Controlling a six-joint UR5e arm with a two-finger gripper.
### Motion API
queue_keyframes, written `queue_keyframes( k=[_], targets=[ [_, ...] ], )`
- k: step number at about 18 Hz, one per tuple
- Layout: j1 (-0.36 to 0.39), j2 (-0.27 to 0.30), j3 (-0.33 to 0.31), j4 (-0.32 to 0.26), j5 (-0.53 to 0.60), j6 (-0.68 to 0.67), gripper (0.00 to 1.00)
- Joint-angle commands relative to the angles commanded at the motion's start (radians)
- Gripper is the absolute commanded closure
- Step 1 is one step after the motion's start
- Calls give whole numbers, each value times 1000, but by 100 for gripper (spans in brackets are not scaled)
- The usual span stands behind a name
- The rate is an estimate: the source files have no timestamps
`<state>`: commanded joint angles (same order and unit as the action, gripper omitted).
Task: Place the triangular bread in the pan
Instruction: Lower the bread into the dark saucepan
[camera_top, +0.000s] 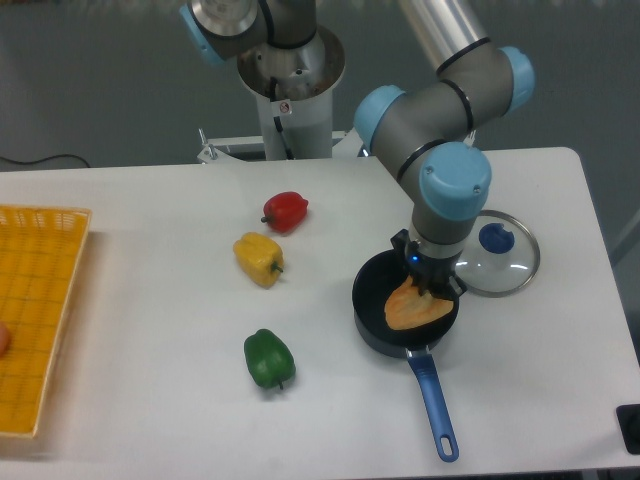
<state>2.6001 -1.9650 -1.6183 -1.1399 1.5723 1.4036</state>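
Observation:
The triangular bread (413, 309) is an orange-golden wedge lying over the inside of the pan (372, 318), a small dark round saucepan with a bright blue handle (434, 403) pointing toward the table's front edge. My gripper (436, 285) hangs straight down over the pan's far right side, its fingertips at the bread's upper edge. The fingers are nearly closed and still grip the bread.
A round glass lid with a blue knob (497, 239) lies just right of the pan. A red pepper (286, 211), a yellow pepper (260, 258) and a green pepper (268, 359) lie to the left. A yellow basket (38, 310) stands at the left edge.

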Motion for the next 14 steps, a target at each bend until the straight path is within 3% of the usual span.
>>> queue_keyframes(
  k=[14],
  targets=[
    [5, -5, 20, 8, 0, 0, 77]
  ],
)
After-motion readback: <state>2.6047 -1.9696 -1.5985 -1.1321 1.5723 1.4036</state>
